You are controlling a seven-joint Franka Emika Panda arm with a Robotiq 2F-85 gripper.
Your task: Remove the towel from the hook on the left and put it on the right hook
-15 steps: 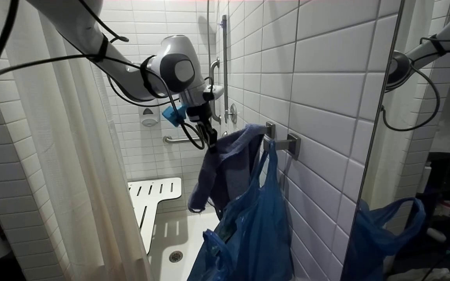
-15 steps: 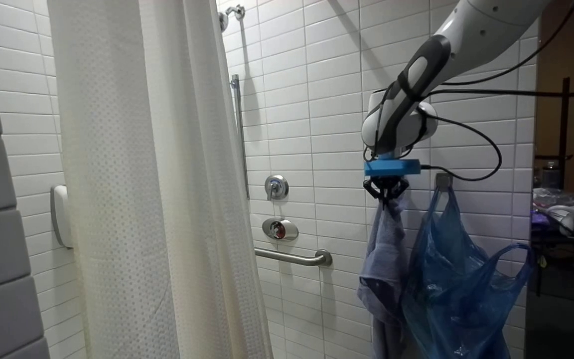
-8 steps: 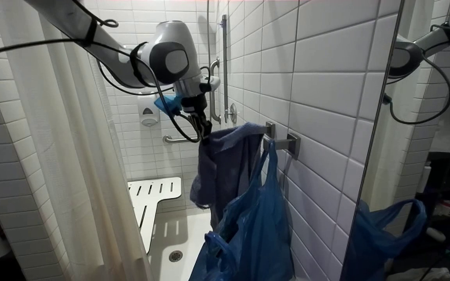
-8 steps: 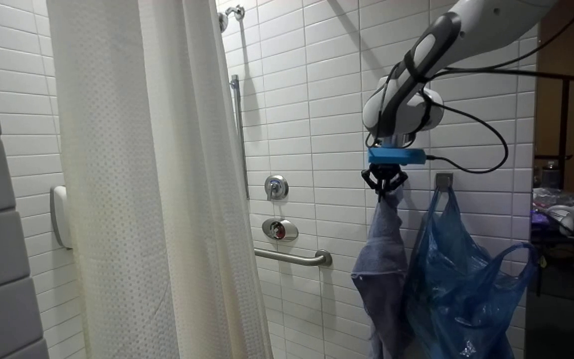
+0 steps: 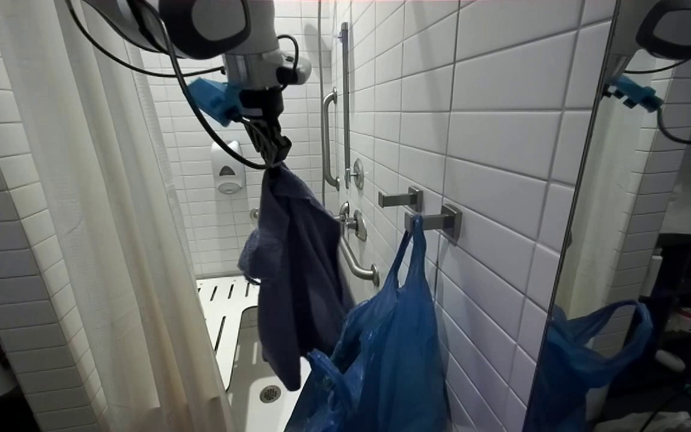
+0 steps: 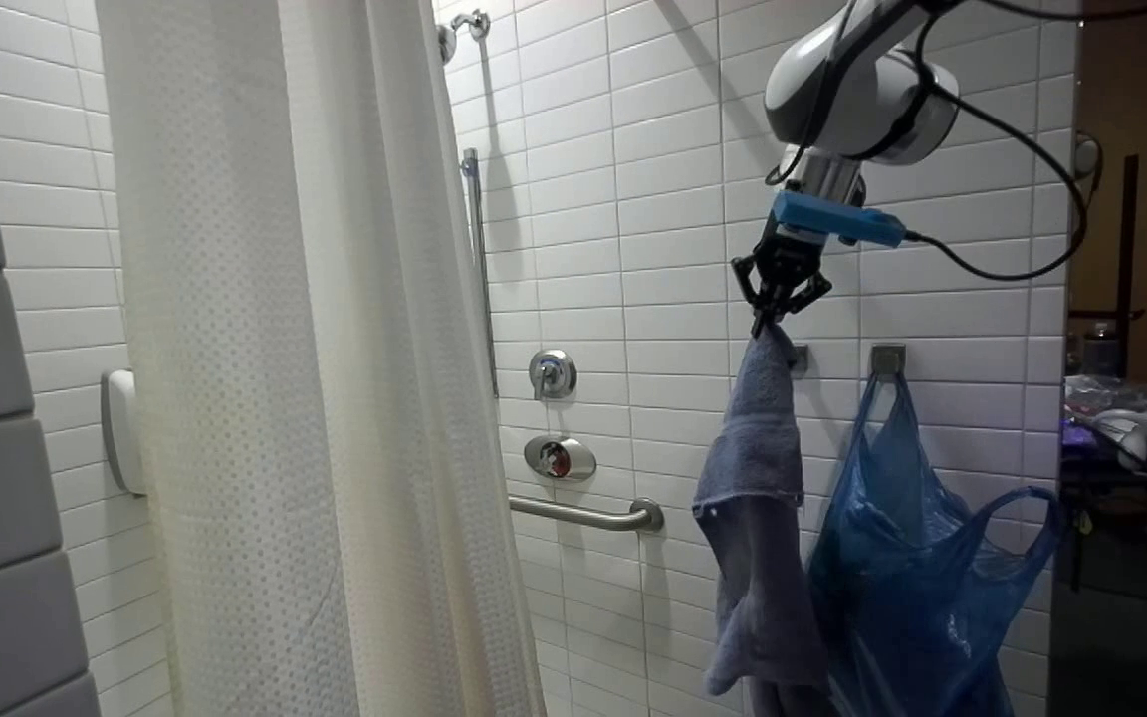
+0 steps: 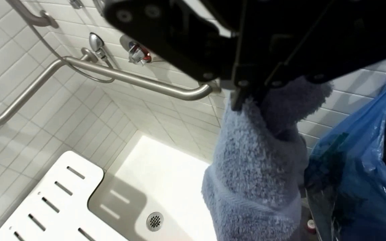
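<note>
The grey-blue towel (image 5: 300,264) hangs limp from my gripper (image 5: 275,164), off both hooks. The towel also shows in an exterior view (image 6: 758,468) and in the wrist view (image 7: 256,167). My gripper is shut on the towel's top end, as an exterior view (image 6: 767,321) and the wrist view (image 7: 246,98) show. The left hook (image 5: 398,200) is bare; it shows partly behind the towel in an exterior view (image 6: 801,359). The right hook (image 5: 438,222) carries the handles of the blue bag (image 5: 396,330). It also shows in an exterior view (image 6: 887,359).
The blue bag (image 7: 357,177) hangs close beside the towel's lower part. A white curtain (image 6: 335,398) hangs at the left. A grab bar (image 7: 139,80), a slotted white seat (image 7: 59,201) and the tiled wall (image 5: 501,150) are around. A mirror (image 5: 621,252) stands at the right.
My gripper has risen and moved away from the wall with the towel. The towel has come off the left hook, which is now bare. The bag stays on the right hook.
</note>
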